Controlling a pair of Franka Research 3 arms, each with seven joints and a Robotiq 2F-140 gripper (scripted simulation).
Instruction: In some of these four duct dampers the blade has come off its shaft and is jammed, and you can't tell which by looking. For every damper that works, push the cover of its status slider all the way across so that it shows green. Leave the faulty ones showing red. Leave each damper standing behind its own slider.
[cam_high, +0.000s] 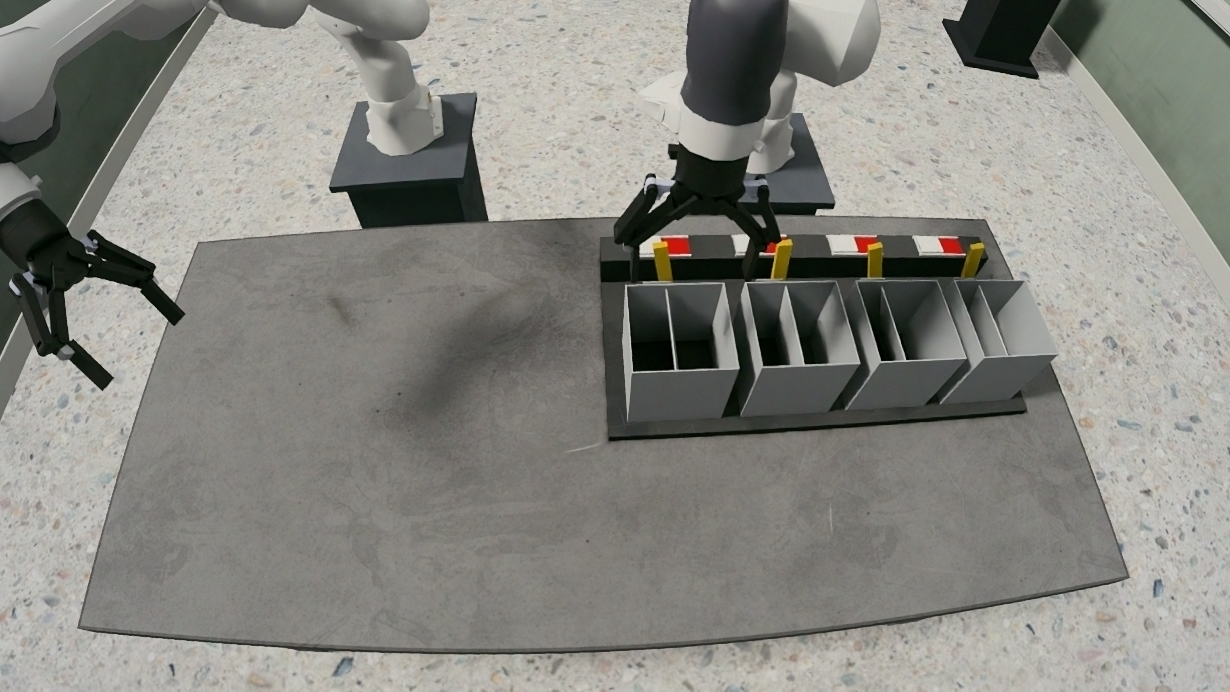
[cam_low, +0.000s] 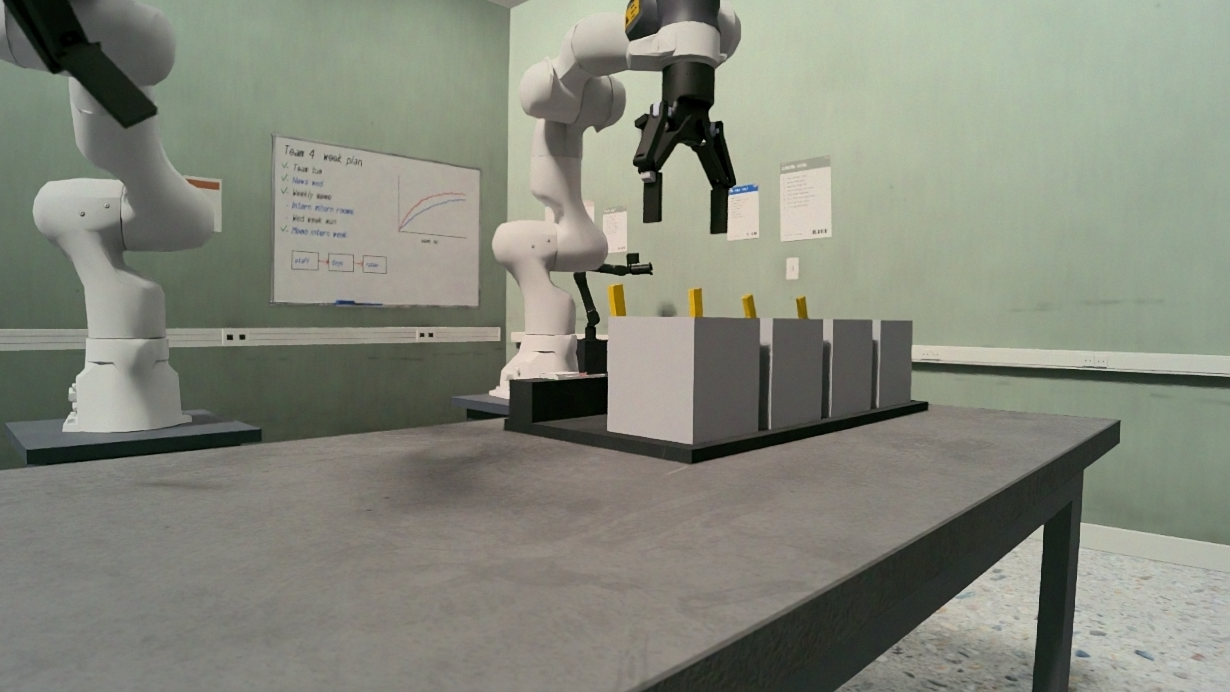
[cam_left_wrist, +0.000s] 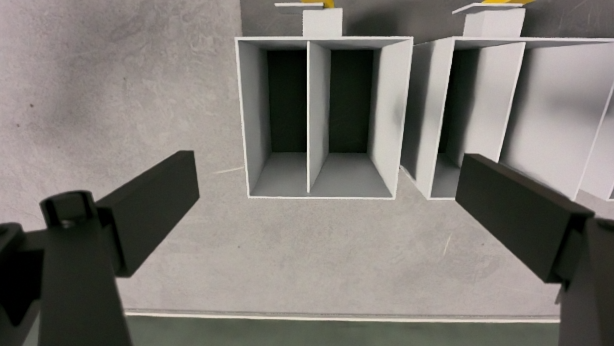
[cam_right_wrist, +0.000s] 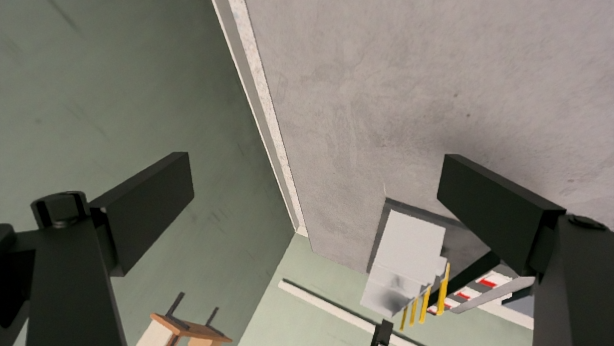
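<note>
Four grey open-topped dampers, the first (cam_high: 682, 395) (cam_low: 649, 378) (cam_left_wrist: 318, 115), second (cam_high: 795, 389), third (cam_high: 898, 383) and fourth (cam_high: 993, 378), stand in a row on a black base. Each has a yellow lever: first (cam_high: 662, 262), second (cam_high: 781, 259), third (cam_high: 874, 260), fourth (cam_high: 972, 260). The sliders show red beside white covers: first (cam_high: 677, 246), second (cam_high: 772, 247), third (cam_high: 866, 244), fourth (cam_high: 950, 246). My left gripper (cam_high: 692, 273) (cam_low: 685, 225) (cam_left_wrist: 327, 176) is open, pointing down, high above the first damper's lever side. My right gripper (cam_high: 140, 351) (cam_right_wrist: 316, 175) is open beyond the table's far left edge.
The black base (cam_high: 817, 425) (cam_low: 690, 452) carries the dampers on the right part of the grey table (cam_high: 387, 516) (cam_low: 344, 559). The slider rail (cam_high: 713, 268) runs along the robot side. The dampers stand close together with narrow gaps.
</note>
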